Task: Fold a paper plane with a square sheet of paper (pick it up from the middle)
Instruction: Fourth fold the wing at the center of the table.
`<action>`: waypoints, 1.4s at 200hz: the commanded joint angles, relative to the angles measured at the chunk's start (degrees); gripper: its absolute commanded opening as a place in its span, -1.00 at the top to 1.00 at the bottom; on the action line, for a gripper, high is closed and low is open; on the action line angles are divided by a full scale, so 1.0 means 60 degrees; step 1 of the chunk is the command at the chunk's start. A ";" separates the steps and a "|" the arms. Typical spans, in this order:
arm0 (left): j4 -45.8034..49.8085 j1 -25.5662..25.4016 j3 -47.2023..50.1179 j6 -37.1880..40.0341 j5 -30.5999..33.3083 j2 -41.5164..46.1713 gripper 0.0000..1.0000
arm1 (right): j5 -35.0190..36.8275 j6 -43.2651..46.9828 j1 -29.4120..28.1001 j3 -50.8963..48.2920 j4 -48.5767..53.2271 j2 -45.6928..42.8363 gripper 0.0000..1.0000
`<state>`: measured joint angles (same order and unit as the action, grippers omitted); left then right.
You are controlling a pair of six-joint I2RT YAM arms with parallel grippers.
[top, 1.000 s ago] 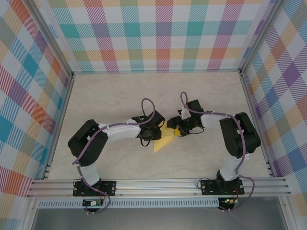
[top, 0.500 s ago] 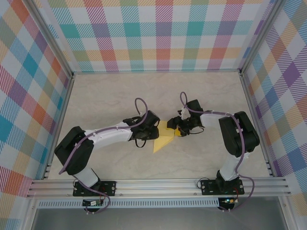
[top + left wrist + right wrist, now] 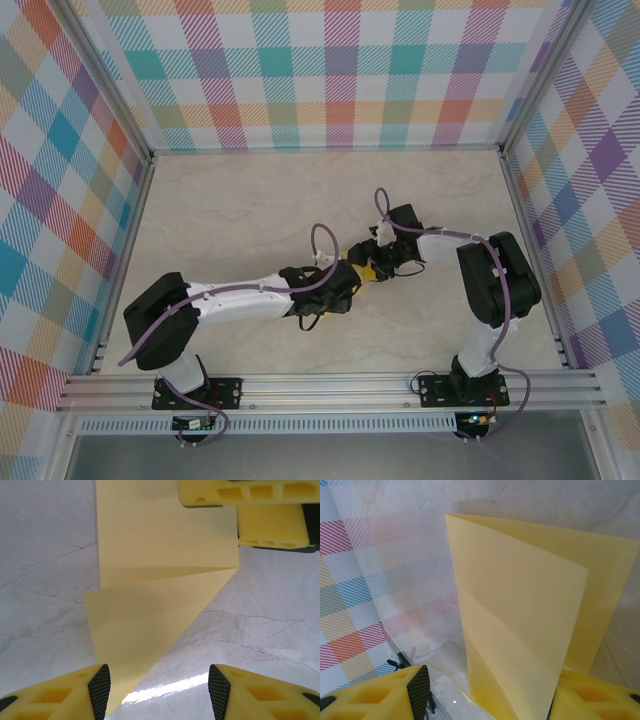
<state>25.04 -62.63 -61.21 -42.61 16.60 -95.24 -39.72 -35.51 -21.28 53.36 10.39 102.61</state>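
- Plaid walls (image 3: 340, 70) in pastel checks close round a pale marbled bench (image 3: 220, 210), with an aluminium rail (image 3: 330, 390) running along its near edge
- Near the middle of the bench lies the square sheet of paper (image 3: 160, 580), yellow and already creased; the left wrist view shows a rectangular upper part and a flap folded across it on the diagonal, narrowing to a point at the lower left
- Just over that sheet hangs the left tool (image 3: 157, 692), released, its two fingers spread wide; the paper's point reaches the black pad of one finger, and bare bench shows across the rest of the gap
- At the sheet's other end stands the right tool (image 3: 490, 697), also released; its pads are well apart, and the sheet runs between them and lies against one finger while the other pad is clear of it
- In the left wrist view the right tool's fingers (image 3: 230, 492) sit at the sheet's top right corner, one over the paper and the other just beside its edge
- Half a second ago the left tool stood to the left of the sheet, and a yellow triangle lay open to the top camera; since then the left arm has stretched further right, and its wrist now covers most of the paper from above
- Over the same second the right arm and its tool have hardly shifted
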 commanded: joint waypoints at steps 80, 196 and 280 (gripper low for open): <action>0.1053 -0.0802 -0.0993 0.0382 0.1564 -0.1488 -0.19 | -0.0603 -0.0228 -0.0042 0.0159 -0.0126 -0.0235 -0.07; 0.1060 -0.0852 -0.1118 0.0147 0.2058 -0.2114 -0.08 | -0.0637 -0.0411 -0.0048 0.0173 -0.0082 -0.0331 -0.02; 0.1172 -0.0843 -0.1312 0.0096 0.2168 -0.2391 0.18 | -0.0609 -0.0436 -0.0051 0.0144 -0.0054 -0.0353 -0.02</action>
<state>30.09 -67.00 -67.88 -41.30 27.83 -108.97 -42.11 -38.15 -21.28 53.39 10.13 102.26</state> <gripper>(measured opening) 0.419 0.509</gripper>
